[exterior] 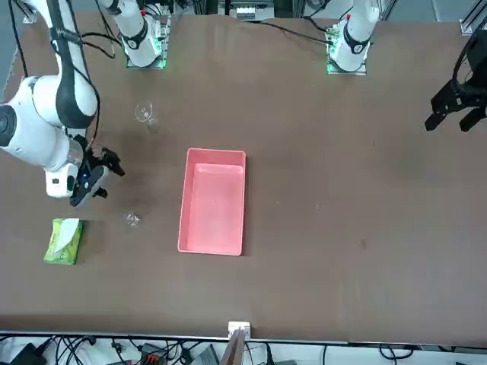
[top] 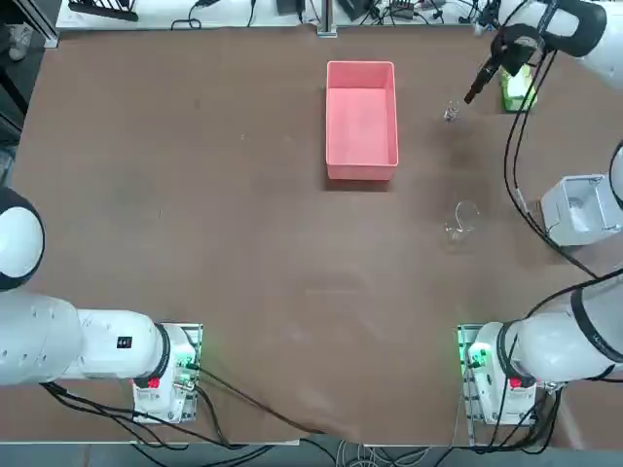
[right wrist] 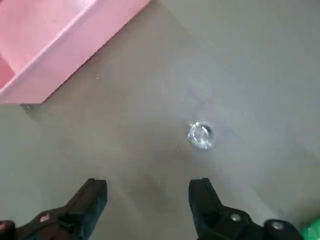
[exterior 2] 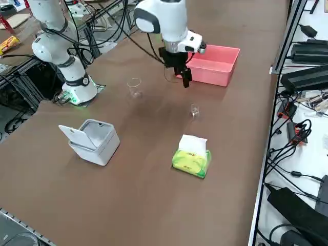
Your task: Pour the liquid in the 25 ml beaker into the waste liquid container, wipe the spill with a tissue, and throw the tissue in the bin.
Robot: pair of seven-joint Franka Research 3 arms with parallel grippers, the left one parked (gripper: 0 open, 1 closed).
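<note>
The 25 ml beaker [top: 451, 113] [exterior: 132, 219] [exterior 2: 195, 110] [right wrist: 200, 135] stands upright on the brown table, tiny and clear. My right gripper [top: 472, 94] [exterior: 108, 178] [exterior 2: 183, 78] [right wrist: 147, 192] hovers open above the table close to it, on the side toward the larger beaker, with nothing between its fingers. The pink tray [top: 361, 171] [exterior: 185, 199] [exterior 2: 225, 50] [right wrist: 75, 47], a rectangular open container, lies just beyond the beaker toward the table's middle. No loose tissue is in view; only a white sheet sticks out of the pack.
A yellow-green tissue pack [top: 519, 89] [exterior: 65, 240] [exterior 2: 192, 159] lies near the far right corner. A white bin [top: 581, 207] [exterior 2: 92, 141] with its lid up sits at the right edge. A larger clear beaker [top: 462, 222] [exterior: 144, 114] [exterior 2: 134, 86] stands nearer the arm's base.
</note>
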